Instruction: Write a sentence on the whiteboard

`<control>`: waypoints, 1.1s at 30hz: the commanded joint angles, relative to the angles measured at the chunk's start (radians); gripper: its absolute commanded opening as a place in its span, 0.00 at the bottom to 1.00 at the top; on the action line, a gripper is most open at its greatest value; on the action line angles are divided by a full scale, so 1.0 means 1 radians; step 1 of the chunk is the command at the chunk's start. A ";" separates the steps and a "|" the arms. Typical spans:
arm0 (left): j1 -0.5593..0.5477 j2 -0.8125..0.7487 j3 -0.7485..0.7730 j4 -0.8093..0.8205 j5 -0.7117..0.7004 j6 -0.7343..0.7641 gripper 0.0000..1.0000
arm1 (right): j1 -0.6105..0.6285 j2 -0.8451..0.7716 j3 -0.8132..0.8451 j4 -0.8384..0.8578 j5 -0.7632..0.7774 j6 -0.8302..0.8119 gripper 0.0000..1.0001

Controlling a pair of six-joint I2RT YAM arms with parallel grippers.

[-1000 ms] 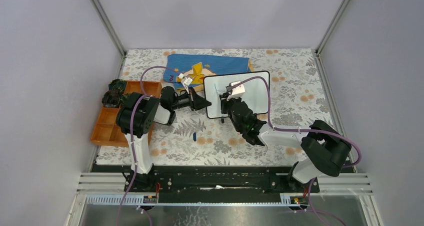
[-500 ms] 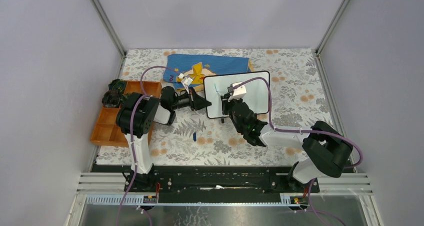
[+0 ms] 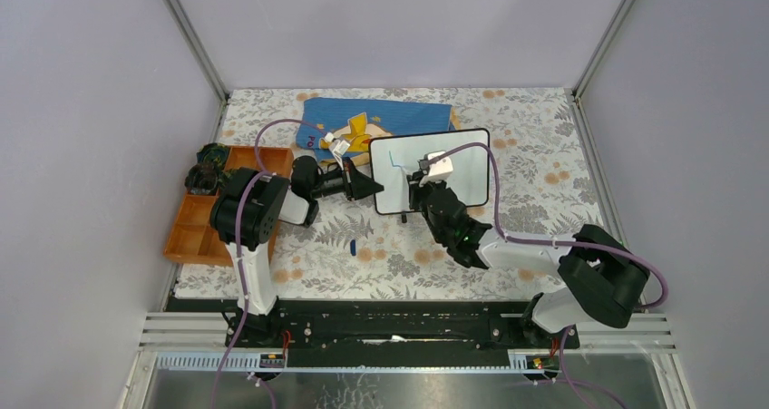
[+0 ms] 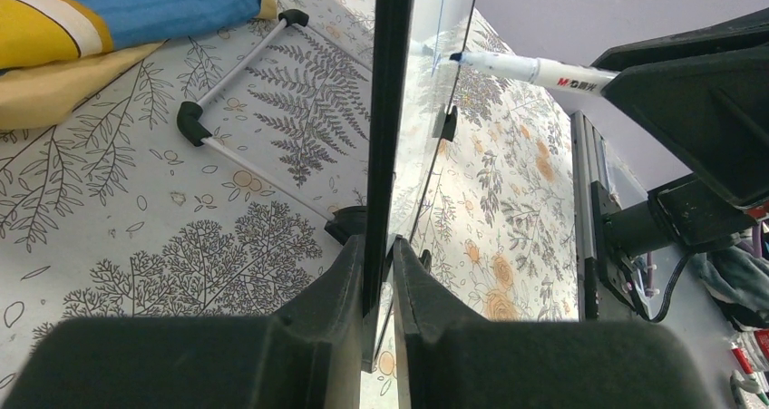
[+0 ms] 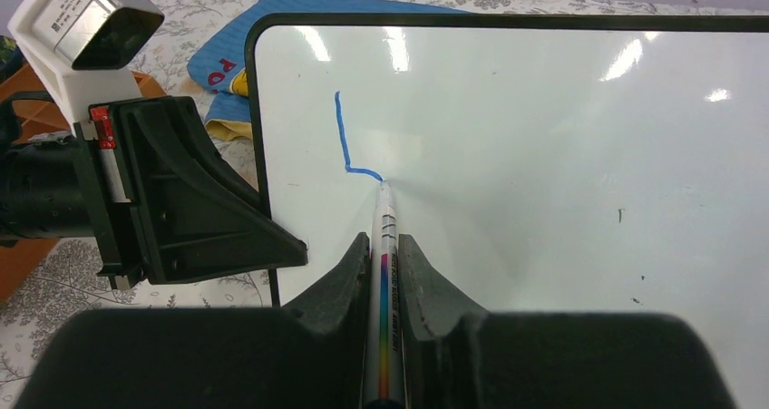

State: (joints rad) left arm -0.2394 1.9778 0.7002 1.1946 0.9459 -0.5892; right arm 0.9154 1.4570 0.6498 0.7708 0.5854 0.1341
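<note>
Right end effector [image 5: 384, 246] now sits further right, gripping marker [image 5: 384, 211], tip on whiteboard [image 5: 544, 137]; left end effector [image 4: 379, 250] clamps its edge. Sentence [image 5: 344, 141] barely begun; next likely lift, shift right.

Lab test booth: plain grey walls [image 3: 91, 110], aluminium frame rails [image 3: 192, 37].

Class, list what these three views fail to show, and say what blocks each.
- Marker rear: right wrist view, buried between the right claw fingers.
- Whiteboard right side: right wrist view, cut by the frame edge.
- Blue stroke shape: left wrist view, board nearly edge-on.
- Tray contents: top view, partly covered by the left arm.
</note>
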 commanded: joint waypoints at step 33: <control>-0.023 -0.004 -0.006 -0.107 -0.010 0.047 0.00 | -0.043 -0.007 0.048 0.019 -0.041 0.008 0.00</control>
State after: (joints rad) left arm -0.2455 1.9732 0.7002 1.1801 0.9459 -0.5812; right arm 0.8806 1.4494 0.6842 0.7681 0.5556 0.1287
